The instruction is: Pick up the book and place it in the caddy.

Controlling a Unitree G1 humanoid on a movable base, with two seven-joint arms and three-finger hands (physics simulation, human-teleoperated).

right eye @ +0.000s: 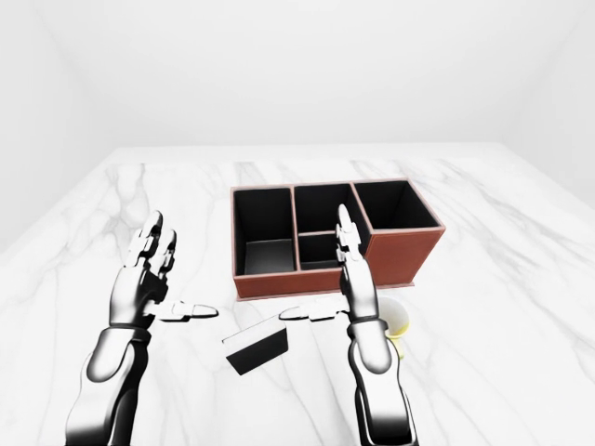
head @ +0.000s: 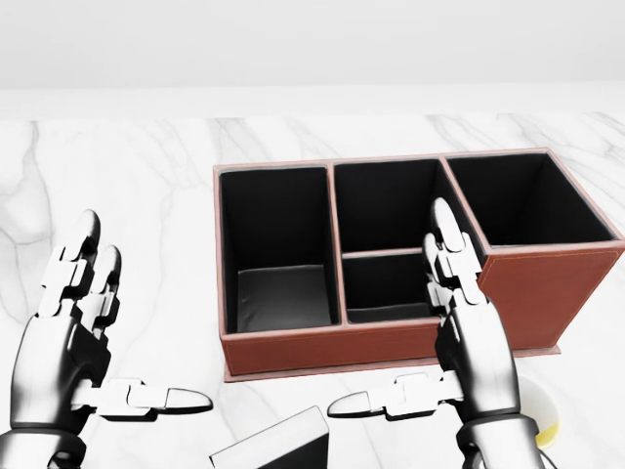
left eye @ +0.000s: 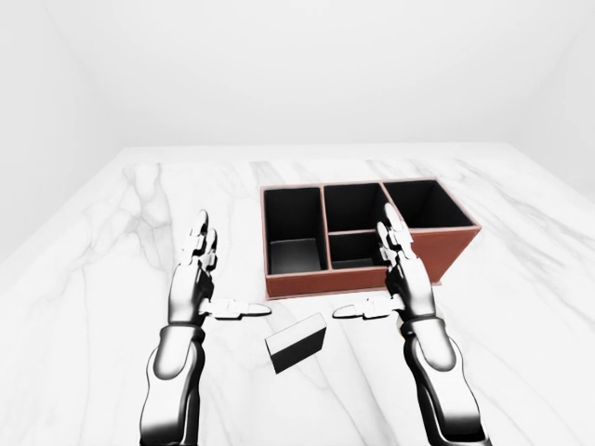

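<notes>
A dark book with a white top face lies on the marble table, low in the left-eye view, between my two hands. A brown caddy with several black compartments stands just above it. My left hand is open, fingers up, thumb pointing right, to the left of the book. My right hand is open, thumb pointing left, to the right of the book and in front of the caddy's near wall. Neither hand touches the book.
A pale yellow round object lies on the table by my right wrist, below the caddy's right end. White walls stand beyond the table's far edge.
</notes>
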